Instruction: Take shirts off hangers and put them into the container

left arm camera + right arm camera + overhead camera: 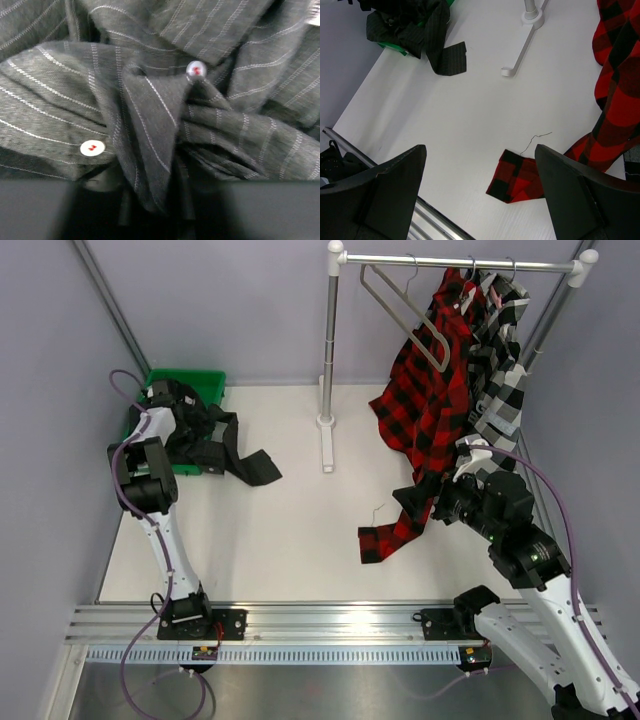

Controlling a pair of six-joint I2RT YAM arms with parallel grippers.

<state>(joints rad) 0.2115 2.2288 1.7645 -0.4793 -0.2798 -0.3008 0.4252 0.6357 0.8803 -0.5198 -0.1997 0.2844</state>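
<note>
Pressed up against the left wrist camera: charcoal pinstriped shirt (150, 100), crumpled, two white buttons showing. Lies heaped in and over the green container (195, 380) at far left, one sleeve spilling onto the table (290, 530). Cannot tell the jaw stance of the left gripper (163, 396), sunk in that heap. Spread wide with nothing between: jaws of the right gripper (480, 150), above the trailing cuff of the red-and-black plaid shirt (430, 410). Hangs from the rail (460, 260) beside the black-and-white plaid shirt (505, 370), bare hanger (405, 315) to their left.
</note>
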